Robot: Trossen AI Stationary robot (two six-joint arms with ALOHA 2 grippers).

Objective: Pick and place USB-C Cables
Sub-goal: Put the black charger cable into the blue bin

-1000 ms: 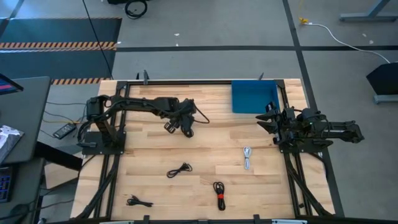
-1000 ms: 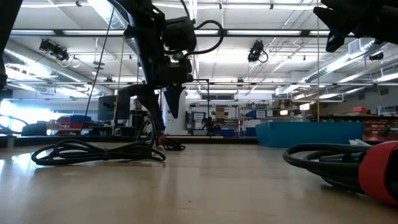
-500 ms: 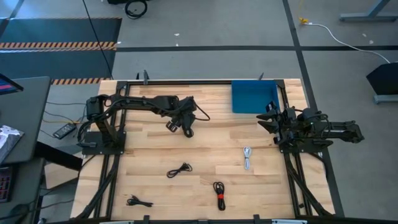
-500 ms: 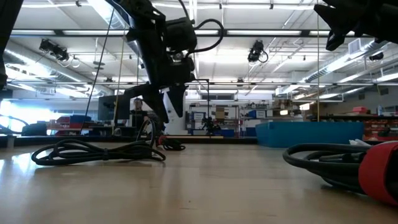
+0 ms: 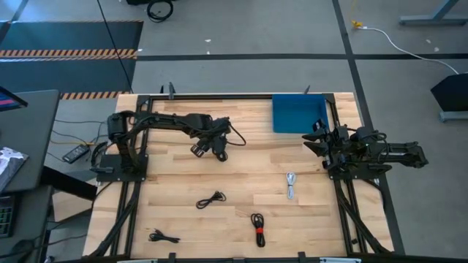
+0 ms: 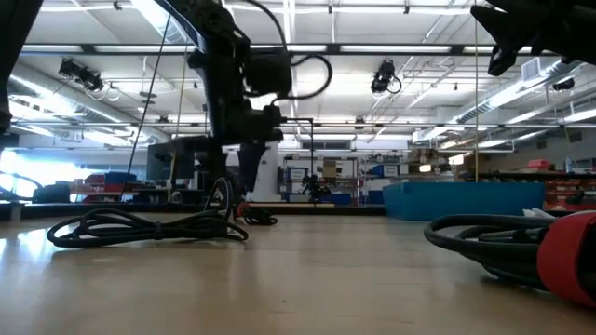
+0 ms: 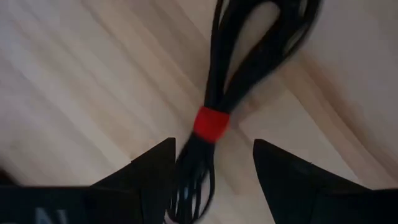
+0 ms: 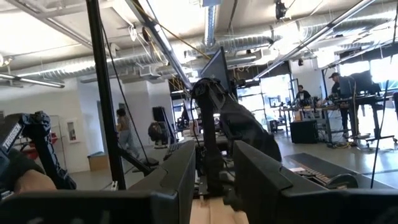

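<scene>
A black coiled USB-C cable with a red tie band (image 7: 210,123) lies flat on the wooden table, left of centre. My left gripper (image 7: 211,163) hangs just above it, pointing steeply down and open, one finger on either side of the cable's bundled end. In the low view its fingers (image 6: 244,166) stand above the cable (image 6: 255,217). Other cables lie nearer the front: a black one (image 5: 210,199), a second red-banded black one (image 5: 257,228), a white one (image 5: 291,184) and another black one (image 5: 163,236). My right gripper (image 5: 316,139) waits open at the right edge.
The blue tray (image 5: 298,115) stands at the table's far right, next to the right arm. A dark metal frame (image 5: 234,96) runs around the tabletop. Bare wood lies between the left gripper and the tray.
My left gripper has sunk toward the red-banded cable and tipped more steeply downward, staying open. The cable has stayed where it was.
</scene>
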